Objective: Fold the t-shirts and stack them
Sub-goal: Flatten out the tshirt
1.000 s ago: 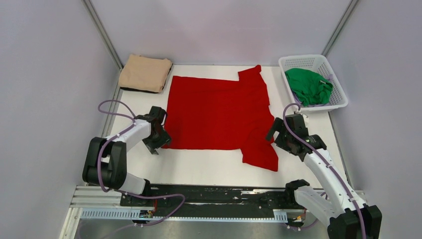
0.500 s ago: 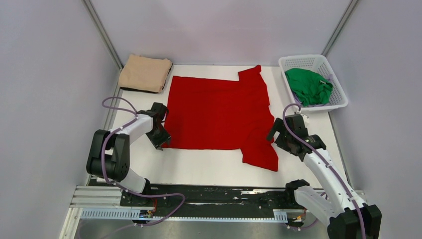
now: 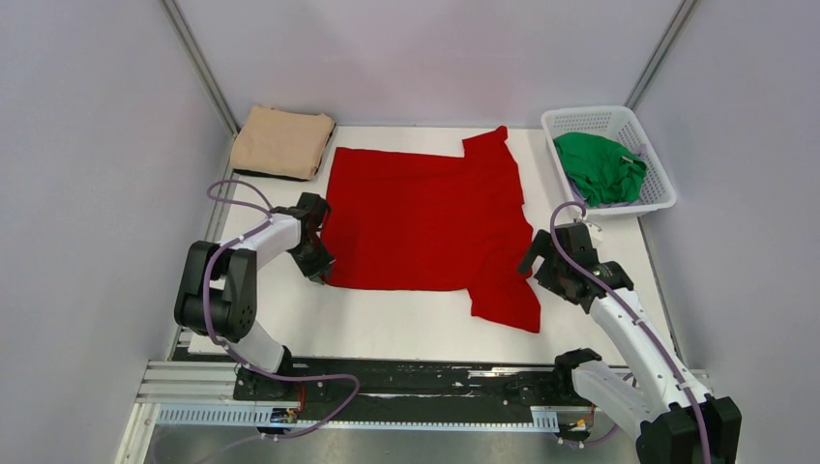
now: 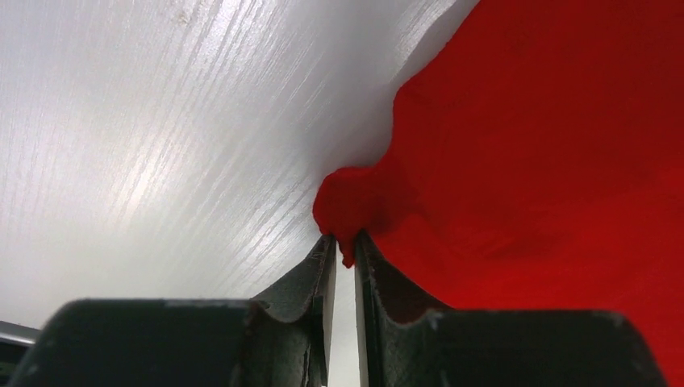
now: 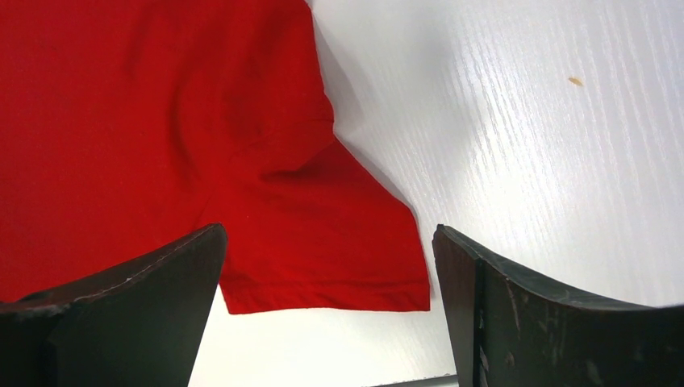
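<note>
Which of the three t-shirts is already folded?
The tan t-shirt, far left; the red t-shirt lies spread flat, the green t-shirt sits crumpled in the basket.

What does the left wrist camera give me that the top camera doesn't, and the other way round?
Only the left wrist view: the left claw closed on a bunched corner of the red shirt. Only the top view: the folded tan shirt at the far left, the green shirt in the basket, and the right claw by the red shirt's near sleeve. Both: red shirt on the white table.
</note>
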Tool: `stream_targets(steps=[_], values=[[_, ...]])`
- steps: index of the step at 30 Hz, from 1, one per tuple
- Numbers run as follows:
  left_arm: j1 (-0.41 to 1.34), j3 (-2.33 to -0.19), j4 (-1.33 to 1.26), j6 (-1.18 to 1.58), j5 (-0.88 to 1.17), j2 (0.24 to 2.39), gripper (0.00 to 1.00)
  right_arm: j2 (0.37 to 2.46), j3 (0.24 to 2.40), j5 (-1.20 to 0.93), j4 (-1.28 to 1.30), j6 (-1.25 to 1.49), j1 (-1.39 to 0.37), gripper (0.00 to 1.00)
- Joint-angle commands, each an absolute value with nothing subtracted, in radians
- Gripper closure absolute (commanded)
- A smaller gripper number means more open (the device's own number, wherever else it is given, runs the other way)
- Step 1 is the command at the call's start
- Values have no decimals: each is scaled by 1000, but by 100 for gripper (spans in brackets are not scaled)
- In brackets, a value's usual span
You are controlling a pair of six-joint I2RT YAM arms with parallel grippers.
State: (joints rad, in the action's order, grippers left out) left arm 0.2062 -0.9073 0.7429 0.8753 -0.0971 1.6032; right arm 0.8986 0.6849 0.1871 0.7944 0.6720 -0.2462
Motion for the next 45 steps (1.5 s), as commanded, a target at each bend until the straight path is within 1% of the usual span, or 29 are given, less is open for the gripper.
stream_targets(steps=[1, 3, 4, 5, 8, 13, 17, 19, 22, 24, 29, 33, 35, 39, 41, 43, 44, 45], values=[[201, -894, 628, 845, -149, 1668, 79, 904, 715, 205, 824, 693, -245, 0], [201, -896, 624, 835, -152, 1669, 89, 908, 731, 206, 840, 690, -245, 0], [201, -897, 623, 833, -152, 1667, 99, 911, 739, 204, 850, 689, -246, 0], [201, -896, 618, 824, -150, 1666, 100, 916, 745, 200, 859, 688, -245, 0], [201, -885, 602, 804, -140, 1643, 100, 929, 758, 176, 889, 693, -245, 0], [201, -851, 575, 769, -135, 1561, 100, 959, 772, 77, 983, 729, -246, 0], [201, -827, 571, 757, -137, 1512, 100, 1006, 748, 27, 1070, 807, -246, 2], [201, -820, 563, 753, -137, 1503, 100, 1030, 729, 23, 1074, 837, -247, 4], [201, -825, 560, 746, -121, 1509, 100, 1063, 712, 27, 1064, 883, -249, 8], [201, -827, 560, 748, -115, 1514, 100, 1081, 692, 49, 1042, 919, -249, 13], [201, -828, 565, 750, -111, 1516, 100, 1118, 630, 80, 932, 957, -247, 28], [201, -828, 572, 749, -115, 1505, 100, 1166, 610, 101, 847, 930, -249, 34], [201, -829, 579, 749, -119, 1499, 100, 1200, 601, 104, 828, 924, -248, 39], [201, -831, 591, 754, -125, 1491, 100, 1250, 595, 87, 808, 918, -249, 57], [201, -831, 594, 756, -126, 1487, 100, 1257, 592, 83, 797, 915, -250, 59], [201, -831, 593, 752, -122, 1485, 100, 1265, 589, 83, 789, 915, -251, 65], [201, -830, 592, 750, -115, 1484, 100, 1268, 588, 81, 783, 915, -251, 68], [201, -829, 593, 743, -113, 1483, 100, 1269, 588, 78, 777, 913, -251, 74]])
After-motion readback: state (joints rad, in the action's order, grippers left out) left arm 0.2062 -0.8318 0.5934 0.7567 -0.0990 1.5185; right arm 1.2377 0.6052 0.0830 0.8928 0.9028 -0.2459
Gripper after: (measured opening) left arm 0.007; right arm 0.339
